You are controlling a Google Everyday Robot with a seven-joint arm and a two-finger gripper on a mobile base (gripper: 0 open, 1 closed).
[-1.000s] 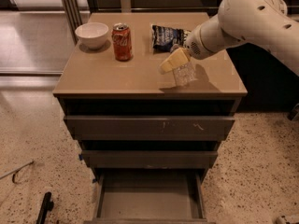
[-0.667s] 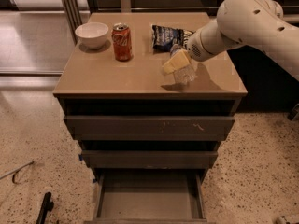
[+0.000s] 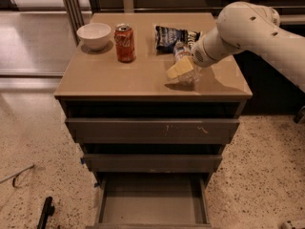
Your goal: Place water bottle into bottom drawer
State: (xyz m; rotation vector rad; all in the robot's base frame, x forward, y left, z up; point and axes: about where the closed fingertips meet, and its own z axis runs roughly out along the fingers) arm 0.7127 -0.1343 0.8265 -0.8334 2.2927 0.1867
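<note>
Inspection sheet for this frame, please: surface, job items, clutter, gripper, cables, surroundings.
Surface: tan cabinet top, carrying all loose items.
Job's things: water bottle on the top's right side, at the gripper; bottom drawer pulled open, visible floor bare.
Clutter: white bowl, soda can, chip bag.
Gripper: gripper low over the top, at the bottle.
Cables: thin grey line on floor, left; unclear what.
Surroundings: speckled floor; black object lower left.

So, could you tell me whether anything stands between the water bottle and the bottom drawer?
Nothing visible does. The gripper is at the water bottle on the cabinet top, right side; the bottom drawer stands pulled out past the drawers above.
</note>
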